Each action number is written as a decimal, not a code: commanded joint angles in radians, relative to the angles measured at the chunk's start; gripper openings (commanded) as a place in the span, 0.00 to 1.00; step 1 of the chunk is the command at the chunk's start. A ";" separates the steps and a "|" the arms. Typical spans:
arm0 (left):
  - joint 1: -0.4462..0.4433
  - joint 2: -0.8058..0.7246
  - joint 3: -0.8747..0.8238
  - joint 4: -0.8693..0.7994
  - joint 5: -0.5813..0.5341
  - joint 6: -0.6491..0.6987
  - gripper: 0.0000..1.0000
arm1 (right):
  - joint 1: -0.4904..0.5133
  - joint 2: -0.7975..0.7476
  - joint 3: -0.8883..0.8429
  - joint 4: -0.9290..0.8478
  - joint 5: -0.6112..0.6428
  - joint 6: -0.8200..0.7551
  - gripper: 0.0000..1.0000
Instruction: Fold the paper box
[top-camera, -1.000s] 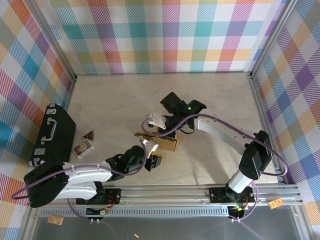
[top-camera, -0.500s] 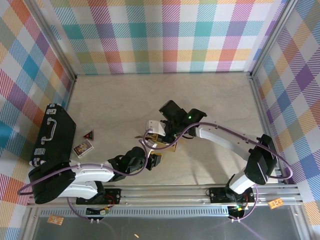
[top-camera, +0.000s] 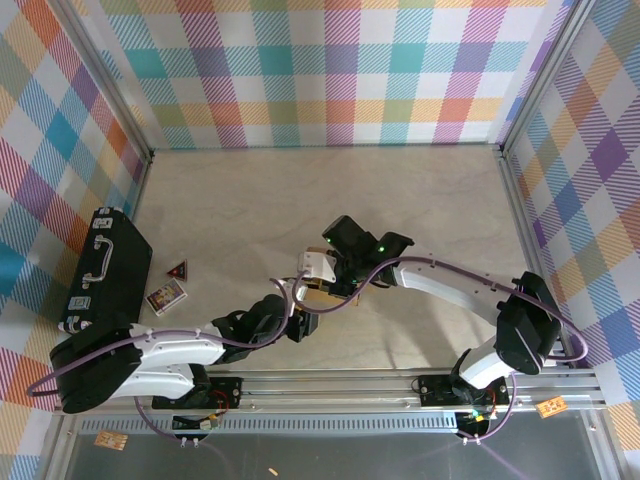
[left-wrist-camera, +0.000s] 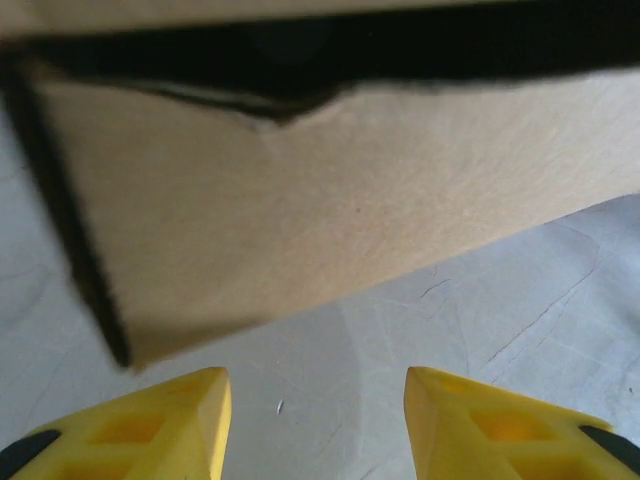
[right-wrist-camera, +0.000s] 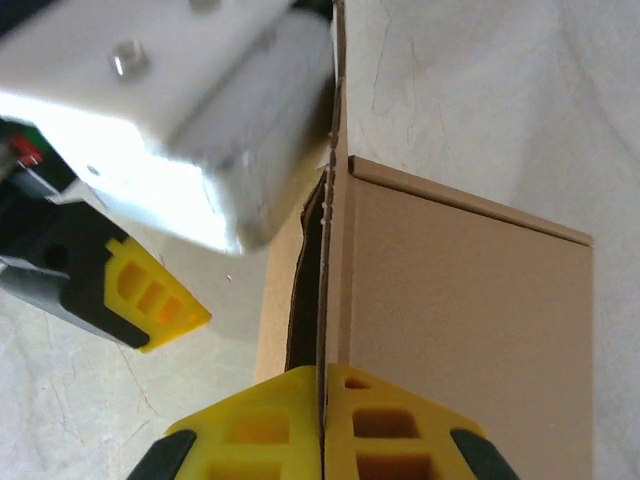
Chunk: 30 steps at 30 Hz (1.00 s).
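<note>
Paper box (right-wrist-camera: 460, 330) nearer: brown, half-folded.

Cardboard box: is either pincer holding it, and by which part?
The right pincer pinches the cardboard box by a thin flap edge; the left pincer is open, empty.

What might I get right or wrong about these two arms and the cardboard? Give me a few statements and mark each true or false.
1. The right gripper is pinched shut on a thin upright edge of the paper box. True.
2. The left gripper is clamped on the box. False: its yellow fingers stand apart over bare table, with the box just ahead of them.
3. The black case lies at the table's left side, apart from the box. True.
4. The box is white plastic. False: it is plain brown cardboard.
</note>
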<state>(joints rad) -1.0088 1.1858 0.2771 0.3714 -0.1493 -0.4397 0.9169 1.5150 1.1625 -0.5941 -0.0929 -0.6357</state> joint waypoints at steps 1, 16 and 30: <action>0.018 -0.043 -0.011 -0.071 -0.029 -0.098 0.50 | 0.014 0.019 -0.047 -0.021 -0.013 0.017 0.06; 0.060 -0.507 0.073 -0.574 -0.026 -0.168 0.52 | 0.015 0.049 -0.196 0.083 -0.012 0.056 0.16; 0.265 -0.288 0.334 -0.580 0.108 -0.057 0.65 | 0.019 -0.093 -0.205 0.099 -0.100 0.084 0.78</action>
<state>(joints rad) -0.7750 0.8322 0.5629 -0.2146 -0.0975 -0.5392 0.9279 1.5002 0.9699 -0.5049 -0.1246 -0.5720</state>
